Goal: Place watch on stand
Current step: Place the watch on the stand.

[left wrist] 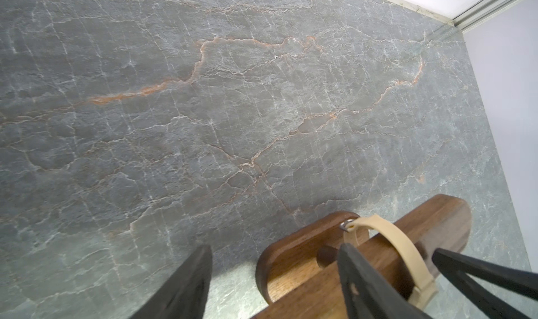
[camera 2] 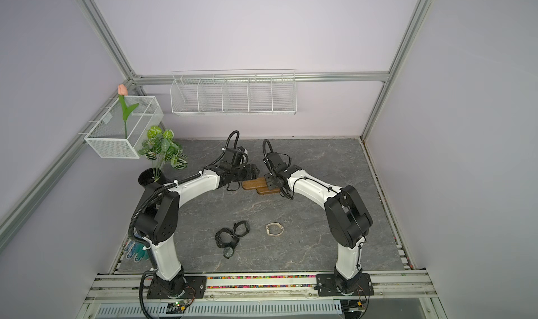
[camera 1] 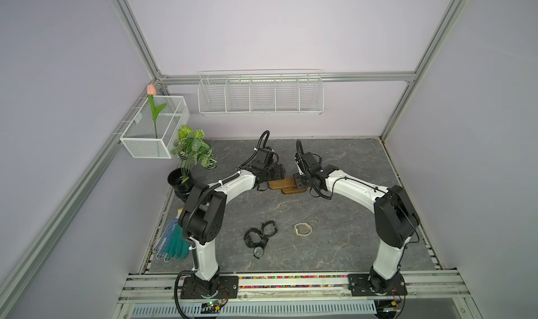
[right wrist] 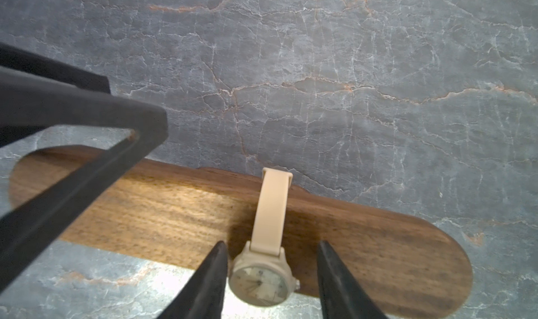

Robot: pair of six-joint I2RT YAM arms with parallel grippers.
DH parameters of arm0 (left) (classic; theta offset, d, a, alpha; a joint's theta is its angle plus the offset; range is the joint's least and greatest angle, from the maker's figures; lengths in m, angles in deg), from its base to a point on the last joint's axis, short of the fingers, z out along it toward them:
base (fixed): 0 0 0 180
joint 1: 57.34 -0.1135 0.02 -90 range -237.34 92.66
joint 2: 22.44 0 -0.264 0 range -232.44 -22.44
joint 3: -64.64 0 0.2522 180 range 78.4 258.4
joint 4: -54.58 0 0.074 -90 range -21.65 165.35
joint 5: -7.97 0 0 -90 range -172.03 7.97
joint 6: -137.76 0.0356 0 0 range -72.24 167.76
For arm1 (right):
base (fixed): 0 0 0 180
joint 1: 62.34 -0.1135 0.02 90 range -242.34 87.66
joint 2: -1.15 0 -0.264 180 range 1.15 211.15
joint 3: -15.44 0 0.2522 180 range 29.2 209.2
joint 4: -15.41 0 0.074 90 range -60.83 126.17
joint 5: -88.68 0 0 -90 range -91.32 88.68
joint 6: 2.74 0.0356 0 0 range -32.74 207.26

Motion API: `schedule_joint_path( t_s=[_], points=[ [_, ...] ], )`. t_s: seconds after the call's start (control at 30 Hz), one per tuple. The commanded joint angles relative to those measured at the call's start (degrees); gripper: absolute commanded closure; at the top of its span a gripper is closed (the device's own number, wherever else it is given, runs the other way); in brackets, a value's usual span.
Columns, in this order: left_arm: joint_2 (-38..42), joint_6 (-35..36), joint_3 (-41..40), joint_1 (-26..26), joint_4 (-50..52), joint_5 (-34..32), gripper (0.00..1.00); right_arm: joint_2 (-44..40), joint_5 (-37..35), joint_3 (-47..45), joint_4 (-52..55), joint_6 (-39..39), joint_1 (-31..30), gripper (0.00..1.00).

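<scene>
The stand [camera 1: 286, 185] [camera 2: 256, 185], a dark brown wooden bar on a small base, sits at the far middle of the table. A cream watch [right wrist: 259, 279] hangs on the bar [right wrist: 174, 212], its strap [left wrist: 387, 239] looped over the wood. My right gripper [right wrist: 272, 242] [camera 1: 298, 180] is open. Its fingers stand on either side of the watch face, one close to it and the other with a clear gap. My left gripper [left wrist: 275, 247] [camera 1: 278, 172] is open at the bar's other end. One finger is beside the base and the other over the bar near the strap.
Black watches [camera 1: 260, 234] and another cream watch [camera 1: 302, 229] lie on the near table. A potted plant [camera 1: 186, 169] and a white wire basket [camera 1: 151, 128] stand at the far left. Gloves [camera 1: 171, 242] lie by the left arm's base. A wire shelf [camera 1: 260, 95] hangs on the back wall.
</scene>
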Motion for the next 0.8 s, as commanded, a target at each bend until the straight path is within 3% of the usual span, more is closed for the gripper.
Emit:
schedule_joint_path(
  t_s=[0.0,0.17,0.37,0.53,0.77],
  points=[
    [2.7,0.1,-1.3,0.0,1.1,-1.5,0.28,0.5,1.1,1.6,1.3,0.0,-0.4,0.46],
    [4.6,-0.1,-2.2,0.1,2.2,-2.7,0.26,-1.2,0.1,1.5,2.7,0.4,-0.4,0.44],
    [10.9,0.2,-5.7,0.0,5.8,-6.5,0.20,-7.4,0.4,-0.1,8.4,-0.8,-0.4,0.27],
    [20.8,-0.1,-14.1,0.0,7.9,-10.6,0.18,-17.9,2.7,-10.1,8.6,-1.1,-0.4,0.23],
    [29.5,0.1,-22.2,3.2,18.9,-13.2,0.25,-32.3,9.4,-28.3,6.0,3.9,-1.0,0.22]
  ],
)
